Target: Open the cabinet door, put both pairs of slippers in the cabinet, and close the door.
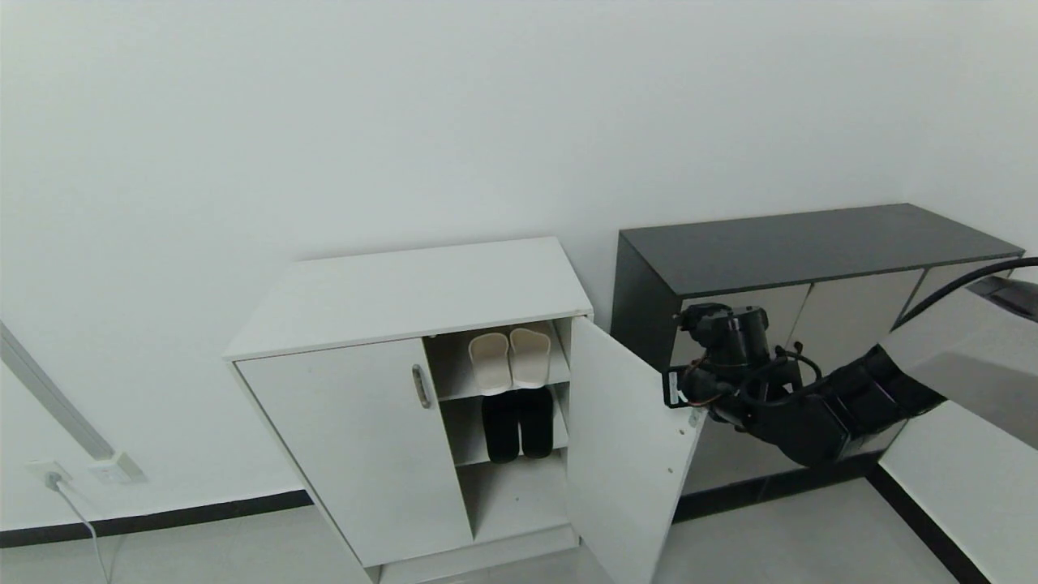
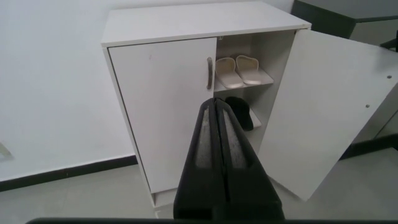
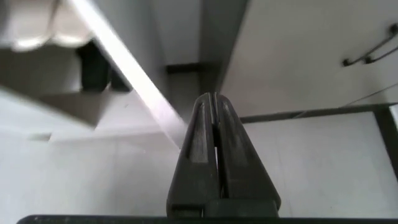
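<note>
Head view: jaws beside door (image 1: 624,446) edge

head: high, facing cabinet (image 1: 405,292) | wrists: nearer, sharing its open door (image 2: 323,106)

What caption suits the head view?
Beige slippers above black slippers inside white wooden cabinet; right hand beside its open door.

Room: white wall (image 1: 324,122), grey floor (image 1: 770,535), black skirting (image 1: 162,517).
Black-topped sideboard (image 1: 811,239) with pale doors against wall, right; wall socket (image 1: 49,470) with plugged grey cable (image 1: 87,531) and slanting white trunking (image 1: 49,393), lower left.
</note>
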### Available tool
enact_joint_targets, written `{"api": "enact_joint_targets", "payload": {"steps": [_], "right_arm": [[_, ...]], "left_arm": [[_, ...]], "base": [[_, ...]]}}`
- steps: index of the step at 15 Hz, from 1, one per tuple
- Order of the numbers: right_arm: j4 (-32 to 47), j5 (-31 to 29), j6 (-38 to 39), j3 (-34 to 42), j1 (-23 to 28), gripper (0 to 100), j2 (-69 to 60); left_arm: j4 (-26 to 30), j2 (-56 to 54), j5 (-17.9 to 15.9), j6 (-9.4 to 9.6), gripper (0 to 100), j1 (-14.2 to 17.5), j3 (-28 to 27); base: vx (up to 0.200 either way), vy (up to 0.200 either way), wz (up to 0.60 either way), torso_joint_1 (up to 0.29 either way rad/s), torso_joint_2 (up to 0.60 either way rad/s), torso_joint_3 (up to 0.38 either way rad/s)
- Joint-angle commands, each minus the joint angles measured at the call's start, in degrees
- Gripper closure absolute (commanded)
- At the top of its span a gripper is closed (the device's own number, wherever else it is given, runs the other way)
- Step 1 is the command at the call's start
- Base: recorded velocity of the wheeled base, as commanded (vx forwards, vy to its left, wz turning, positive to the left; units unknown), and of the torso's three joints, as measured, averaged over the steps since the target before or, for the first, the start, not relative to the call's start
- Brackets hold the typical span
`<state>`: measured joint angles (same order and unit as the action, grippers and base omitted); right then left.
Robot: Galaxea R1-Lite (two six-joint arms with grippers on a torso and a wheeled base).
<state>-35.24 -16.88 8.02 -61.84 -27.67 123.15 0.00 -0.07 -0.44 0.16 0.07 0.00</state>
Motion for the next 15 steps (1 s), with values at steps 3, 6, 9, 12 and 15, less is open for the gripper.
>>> {"api": "enact_joint_targets", "payload": {"steps": [3, 6, 9, 12, 15], "right_arm": [[-2.2, 0.2, 0.4, 6.6, -6.9, 100, -5.3], [-2.2, 0.1, 2.1, 9.0, -12.5, 100, -6.1], [-2.2, 0.1, 3.7, 9.1, -17.2, 100, -7.6], [-2.2, 0.2, 3.8, 9.3, -17.8, 100, -9.7], [-3.0, 1.6, 3.6, 12.0, -17.8, 100, -12.2]], "left_arm": [[0.0, 0.1, 0.0, 0.02, 100, 0.0, 0.0], [0.0, 0.1, 0.1, -0.07, 100, 0.0, 0.0], [0.0, 0.1, 0.1, -0.07, 100, 0.0, 0.0], [0.0, 0.1, 0.1, -0.07, 100, 0.0, 0.0], [0.0, 0.1, 0.1, -0.16, 100, 0.0, 0.0]], "base": [[0.000, 0.000, 0.00, 0.000, 0.00, 0.000], [0.000, 0.000, 0.00, 0.000, 0.00, 0.000], [0.000, 0.000, 0.00, 0.000, 0.00, 0.000], [0.000, 0.000, 0.00, 0.000, 0.00, 0.000], [0.000, 0.000, 0.00, 0.000, 0.00, 0.000]]}}
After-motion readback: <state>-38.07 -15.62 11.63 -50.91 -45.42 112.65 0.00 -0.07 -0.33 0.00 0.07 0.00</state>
